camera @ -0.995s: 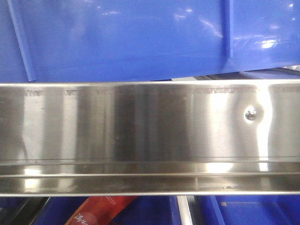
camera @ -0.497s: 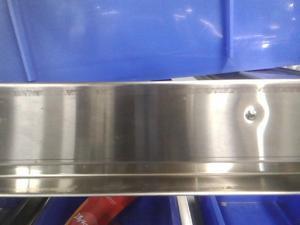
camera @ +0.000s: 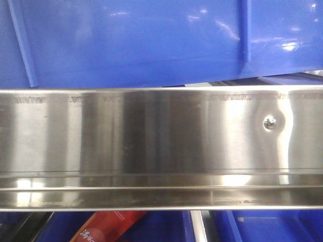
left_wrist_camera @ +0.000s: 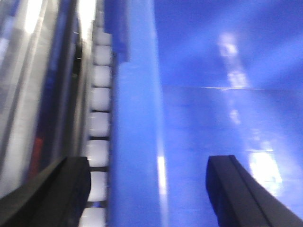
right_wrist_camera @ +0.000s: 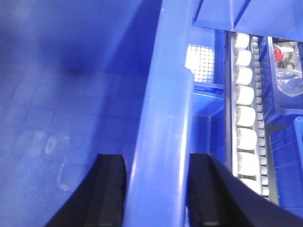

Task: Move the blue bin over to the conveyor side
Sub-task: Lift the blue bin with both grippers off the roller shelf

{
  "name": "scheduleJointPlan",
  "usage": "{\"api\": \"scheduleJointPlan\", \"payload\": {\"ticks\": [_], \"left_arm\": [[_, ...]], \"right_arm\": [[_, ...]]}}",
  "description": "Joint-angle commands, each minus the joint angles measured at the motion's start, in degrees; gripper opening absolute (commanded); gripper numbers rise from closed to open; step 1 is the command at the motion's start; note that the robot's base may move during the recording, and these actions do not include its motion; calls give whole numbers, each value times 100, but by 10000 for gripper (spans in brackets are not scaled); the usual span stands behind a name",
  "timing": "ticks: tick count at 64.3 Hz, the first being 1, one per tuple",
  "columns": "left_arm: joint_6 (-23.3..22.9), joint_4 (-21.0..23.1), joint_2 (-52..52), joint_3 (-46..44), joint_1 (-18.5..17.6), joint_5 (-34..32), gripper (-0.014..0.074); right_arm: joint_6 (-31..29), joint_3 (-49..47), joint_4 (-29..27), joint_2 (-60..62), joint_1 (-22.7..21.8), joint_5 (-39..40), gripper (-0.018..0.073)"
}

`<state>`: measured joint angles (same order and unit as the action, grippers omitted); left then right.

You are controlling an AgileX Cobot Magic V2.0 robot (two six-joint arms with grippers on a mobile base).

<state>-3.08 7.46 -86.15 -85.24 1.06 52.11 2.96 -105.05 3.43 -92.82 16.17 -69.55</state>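
The blue bin [camera: 141, 40] fills the top of the front view with its glossy ribbed wall. In the left wrist view its thick rim [left_wrist_camera: 137, 118] runs between the fingers of my left gripper [left_wrist_camera: 147, 165]. That gripper is open: one finger is outside over the rollers, the other is inside the bin with a gap to the rim. My right gripper [right_wrist_camera: 156, 161] is shut on the bin's rim [right_wrist_camera: 163, 118], a black finger pressed to each side. The conveyor is out of view.
A brushed-steel rail [camera: 161, 146] with a screw [camera: 270, 121] crosses the front view. Below it are other blue bins [camera: 262, 227] and a red packet [camera: 108, 227]. White roller tracks [left_wrist_camera: 97, 127] [right_wrist_camera: 246, 118] run beside the bin. A bin with bagged parts [right_wrist_camera: 286, 71] sits at the far right.
Nothing has visibly moved; only the reflections on the steel rail and the bin wall shift slightly.
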Motion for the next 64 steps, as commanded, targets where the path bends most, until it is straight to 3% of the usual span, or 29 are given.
{"api": "scheduleJointPlan", "payload": {"ticks": [1, 25, 41, 46, 64], "left_arm": [[-49, -24, 18, -40, -32, -40, 365], [-49, -24, 18, -40, -32, 64, 315], [-49, -24, 18, -40, -32, 136, -39], [-49, -13, 18, -40, -32, 136, -3], [-49, -13, 18, -40, -32, 73, -6]], "right_arm": [[-30, -12, 123, 18, -18, 25, -90], [-30, -12, 123, 18, -18, 25, -90], [-30, -12, 123, 18, -18, 25, -90], [-30, -12, 123, 18, -18, 25, -90], [-30, -12, 123, 18, -18, 86, -90]]}}
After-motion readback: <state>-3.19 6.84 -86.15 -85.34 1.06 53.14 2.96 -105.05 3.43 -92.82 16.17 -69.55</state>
